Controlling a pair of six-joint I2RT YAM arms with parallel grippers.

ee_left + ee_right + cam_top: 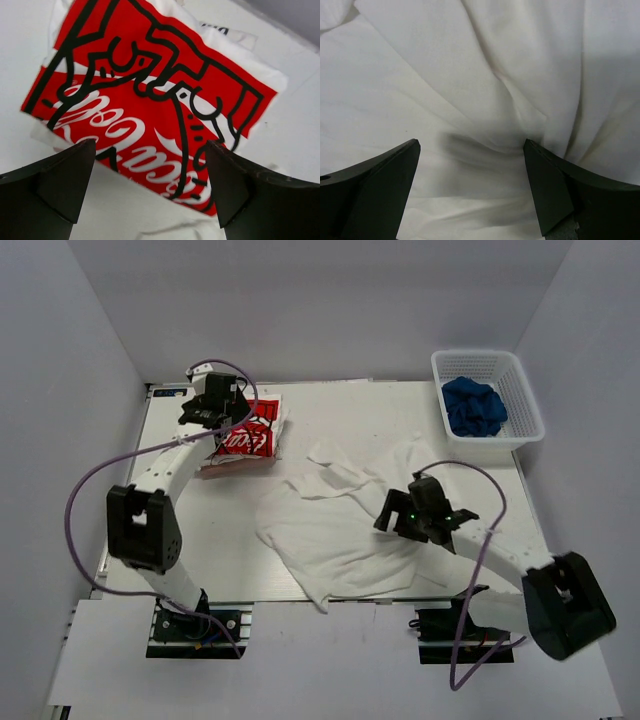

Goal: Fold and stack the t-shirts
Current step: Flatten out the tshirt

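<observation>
Red-printed tee (pixel 245 443) lies folded; white tee (pixel 340 530) lies crumpled, unstacked; left end effector (pixel 150 150) and right end effector (pixel 471 145) gape empty

Beneath the matt black right fingers (pixel 370 190), the plain white shirt (pixel 485 75) is soft, creased matt cloth. Beneath the left fingers (pixel 45 190), the printed shirt (pixel 150 100) is smoother cloth, its ink flat.

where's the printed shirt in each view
top external: the printed shirt lies folded at the far left of the table, partly under the left gripper.
left wrist: it fills the upper middle of the picture, above the open fingers.
right wrist: not in it; only the plain shirt shows.
shared landmark: the left gripper, over the shirt from above and framing it in its own view.
</observation>
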